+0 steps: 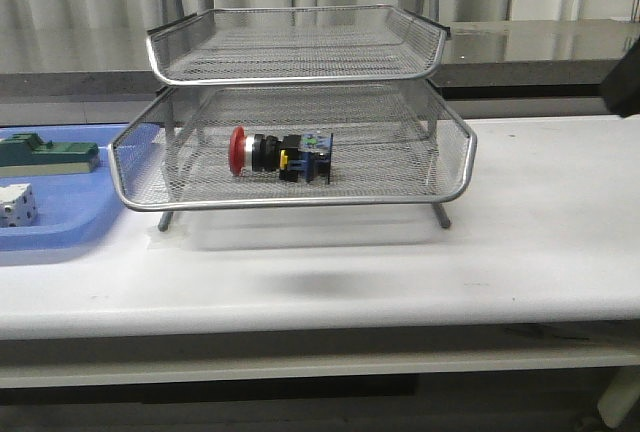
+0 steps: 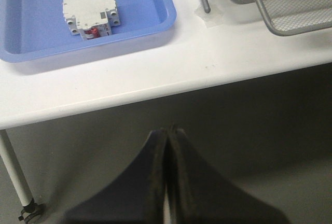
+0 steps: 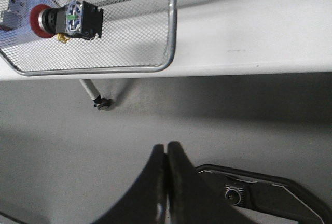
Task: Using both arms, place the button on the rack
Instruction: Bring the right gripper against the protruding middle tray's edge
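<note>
And there it is: the button (image 1: pixel 279 155) lies on its side in the lower tier of the rack (image 1: pixel 300 112), red head pointing left, nothing touching it. By my judgement the placing is done, with nothing left but parking the arms. Left gripper (image 2: pixel 167 133) and right gripper (image 3: pixel 166 149) hang off the worktop (image 1: pixel 540 242) edge, jaws clenched on nothing. The blue tray (image 1: pixel 60 237), beside the rack with a white part (image 1: pixel 14 202) and green block (image 1: pixel 45 153), blocks nothing.

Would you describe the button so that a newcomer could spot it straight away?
Find the silver wire rack in the middle of the white table. On its lower visible tier lies the button, on its side. Its red mushroom head, pointing toward the blue tray, sets it apart from the green block and white part there.
</note>
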`<state>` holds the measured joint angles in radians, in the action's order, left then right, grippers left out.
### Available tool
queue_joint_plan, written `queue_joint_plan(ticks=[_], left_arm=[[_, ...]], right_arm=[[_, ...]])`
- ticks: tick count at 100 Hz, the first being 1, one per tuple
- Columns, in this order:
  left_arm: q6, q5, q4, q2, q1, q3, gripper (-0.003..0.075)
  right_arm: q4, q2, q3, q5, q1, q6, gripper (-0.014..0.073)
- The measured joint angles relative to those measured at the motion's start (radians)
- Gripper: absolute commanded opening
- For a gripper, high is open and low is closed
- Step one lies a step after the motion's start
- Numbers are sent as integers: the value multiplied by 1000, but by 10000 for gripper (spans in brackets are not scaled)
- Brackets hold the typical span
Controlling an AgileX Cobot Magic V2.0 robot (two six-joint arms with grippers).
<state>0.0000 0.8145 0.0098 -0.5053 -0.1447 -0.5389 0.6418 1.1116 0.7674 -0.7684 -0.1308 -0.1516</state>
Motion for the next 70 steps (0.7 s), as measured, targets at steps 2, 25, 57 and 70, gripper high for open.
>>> queue_joint_plan(ticks=[2,25,57,70], left_arm=[[0,0,0,0,0,0,-21],[0,0,0,0,0,0,-21],[0,0,0,0,0,0,-21],[0,0,0,0,0,0,-21]], right_arm=[[16,15,0,3,0,-16,-69],[148,132,0,57,-11,-132,-69],[175,286,0,157,-150,-148,-69],[198,333,2,205,-208,-148,-69]])
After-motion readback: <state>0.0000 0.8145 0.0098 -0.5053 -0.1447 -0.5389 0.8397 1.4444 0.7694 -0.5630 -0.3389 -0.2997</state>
